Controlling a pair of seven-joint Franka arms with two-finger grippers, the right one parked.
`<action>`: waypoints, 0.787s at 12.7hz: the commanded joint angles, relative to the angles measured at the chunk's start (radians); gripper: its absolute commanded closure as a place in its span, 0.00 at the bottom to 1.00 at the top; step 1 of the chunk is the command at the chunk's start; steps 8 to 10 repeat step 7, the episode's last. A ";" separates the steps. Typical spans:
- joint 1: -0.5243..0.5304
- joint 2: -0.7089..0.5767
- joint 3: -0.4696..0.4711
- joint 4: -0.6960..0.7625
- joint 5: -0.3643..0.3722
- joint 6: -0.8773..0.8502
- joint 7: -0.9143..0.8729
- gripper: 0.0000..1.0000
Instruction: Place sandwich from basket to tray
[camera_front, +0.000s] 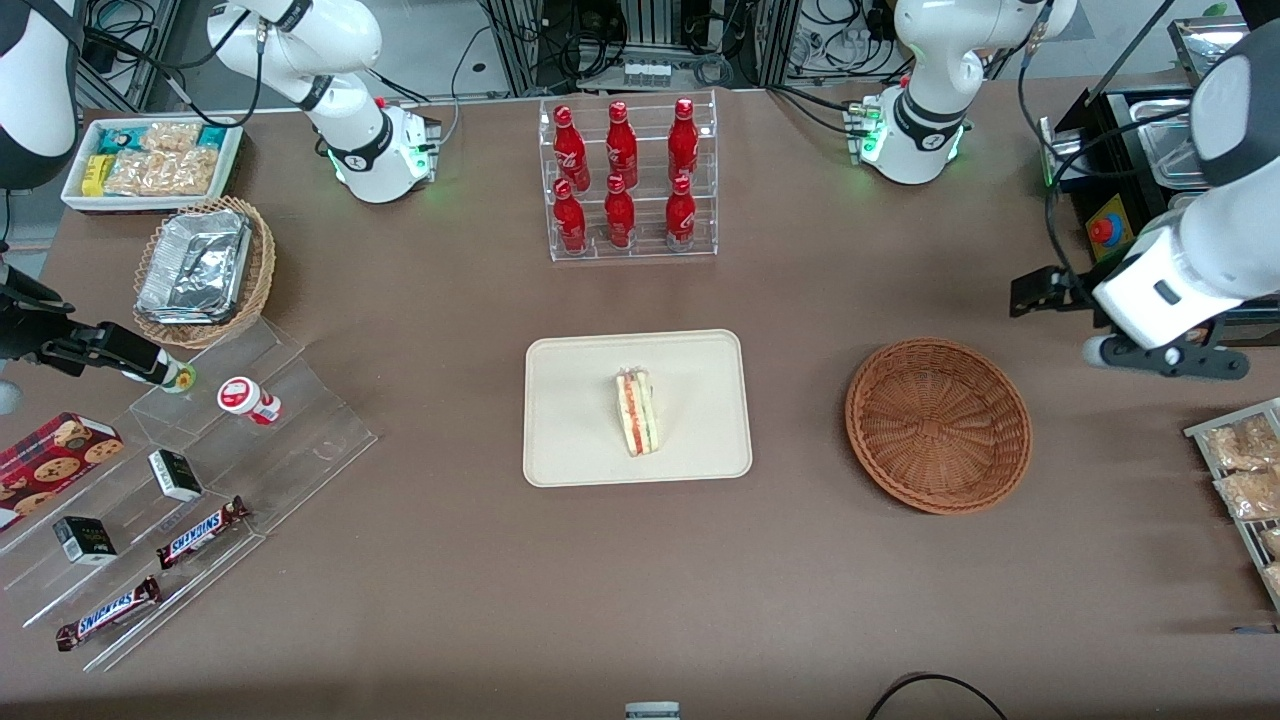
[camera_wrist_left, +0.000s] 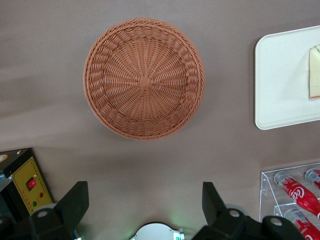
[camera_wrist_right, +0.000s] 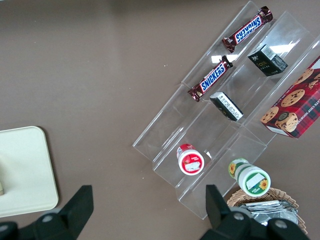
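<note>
Now my fingers (camera_wrist_left: 75, 202) are spread wide apart with nothing between them, my gripper (camera_wrist_left: 145, 210) raised above the bare brown tabletop (camera_front: 420, 600) toward my own end of it. Below them the basket (camera_wrist_left: 144, 78) sits with nothing in it, its woven base fully showing. The sandwich (camera_front: 637, 411) lies on the tray (camera_front: 570, 420), filling edge up. The tray rests beside the basket, well apart from it, nearer the front camera than the rack of red bottles (camera_front: 625, 175).
</note>
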 joint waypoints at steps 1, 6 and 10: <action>0.056 -0.075 -0.050 -0.051 0.001 -0.013 0.012 0.00; 0.060 -0.157 -0.042 -0.068 0.006 -0.049 0.012 0.00; 0.063 -0.161 -0.042 -0.068 0.009 -0.049 0.012 0.00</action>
